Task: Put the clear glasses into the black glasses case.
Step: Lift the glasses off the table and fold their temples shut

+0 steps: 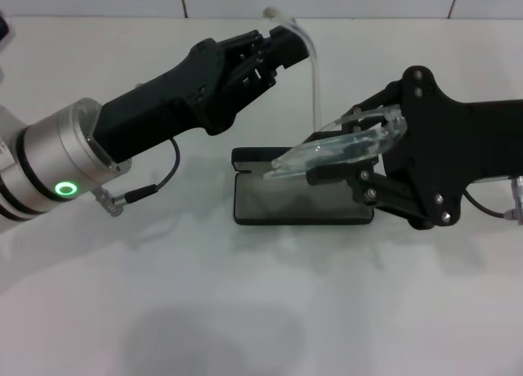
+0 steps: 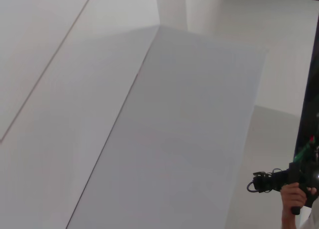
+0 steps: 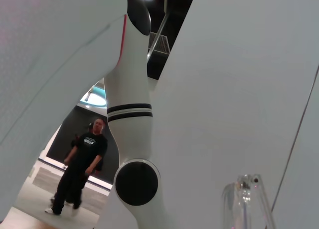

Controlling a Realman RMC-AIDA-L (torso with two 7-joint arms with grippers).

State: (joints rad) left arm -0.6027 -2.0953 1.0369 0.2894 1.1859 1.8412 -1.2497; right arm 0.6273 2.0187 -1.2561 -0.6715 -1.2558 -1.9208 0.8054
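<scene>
The clear glasses (image 1: 343,147) hang in the air well above the black glasses case (image 1: 302,203), which lies open on the white table with its grey lining showing. My right gripper (image 1: 353,147) comes in from the right and is shut on the lens end of the glasses. One long clear arm (image 1: 315,82) of the glasses rises upward, and my left gripper (image 1: 284,39) is shut on its curved tip at the far side of the table. In the right wrist view a piece of the clear glasses (image 3: 246,201) shows at the edge.
The white table (image 1: 245,311) stretches in front of the case. A thin black cable (image 1: 159,184) hangs from the left arm near the case's left side. The wrist views show walls, the robot's white body (image 3: 132,139) and a person (image 3: 82,164) far off.
</scene>
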